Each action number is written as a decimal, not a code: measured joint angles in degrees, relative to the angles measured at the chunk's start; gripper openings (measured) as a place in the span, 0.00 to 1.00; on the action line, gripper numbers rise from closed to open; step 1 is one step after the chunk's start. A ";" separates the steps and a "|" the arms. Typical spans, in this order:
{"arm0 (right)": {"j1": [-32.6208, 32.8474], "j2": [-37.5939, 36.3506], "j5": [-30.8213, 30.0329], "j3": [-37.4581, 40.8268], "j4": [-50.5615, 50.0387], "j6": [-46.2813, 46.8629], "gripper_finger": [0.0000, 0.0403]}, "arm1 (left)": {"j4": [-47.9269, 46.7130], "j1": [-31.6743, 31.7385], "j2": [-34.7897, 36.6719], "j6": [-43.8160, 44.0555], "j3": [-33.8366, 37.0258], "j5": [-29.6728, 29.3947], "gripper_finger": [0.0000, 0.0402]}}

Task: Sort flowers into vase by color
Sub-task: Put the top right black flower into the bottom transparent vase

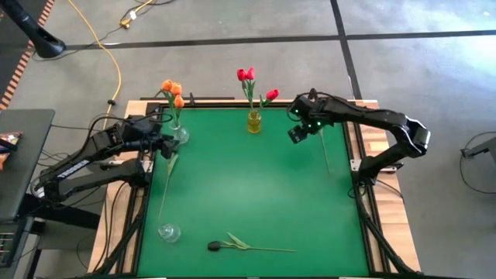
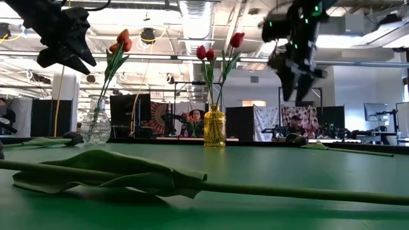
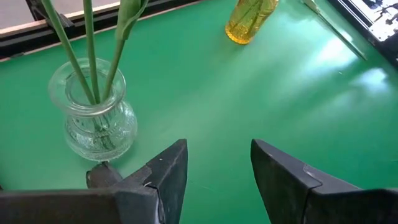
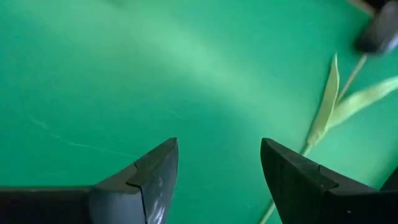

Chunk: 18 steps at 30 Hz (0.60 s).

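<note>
High view shows you 1 near-black artificial tulip point(image 1: 216, 246) lying at lower centre of the green table point(image 1: 256, 194), stem pointing right. Both the left gripper point(image 1: 167, 144) and right gripper point(image 1: 298, 132) hang far above it, jaws part open, empty, roughly equally distant.

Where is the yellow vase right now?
In the high view, the yellow vase stands at the green mat's far edge near its middle, holding red tulips, right of the clear vase.
</note>
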State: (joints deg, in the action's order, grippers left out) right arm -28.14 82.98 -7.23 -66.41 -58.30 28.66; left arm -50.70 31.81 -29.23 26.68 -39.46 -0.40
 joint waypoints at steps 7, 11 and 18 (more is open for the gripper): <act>-6.66 -0.65 1.73 12.42 4.92 -1.50 0.63 | -1.07 0.00 0.02 1.05 0.00 0.09 0.41; -10.28 -0.57 0.82 17.02 7.33 -1.50 0.63 | -1.04 0.00 0.02 0.97 0.02 -0.01 0.41; -15.50 -0.63 0.59 21.80 17.69 -1.21 0.63 | 0.88 0.00 0.02 2.49 0.02 0.32 0.41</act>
State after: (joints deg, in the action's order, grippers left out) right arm -43.64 82.35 -6.63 -44.61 -40.61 27.45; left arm -49.81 31.81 -29.21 29.17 -39.44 -0.08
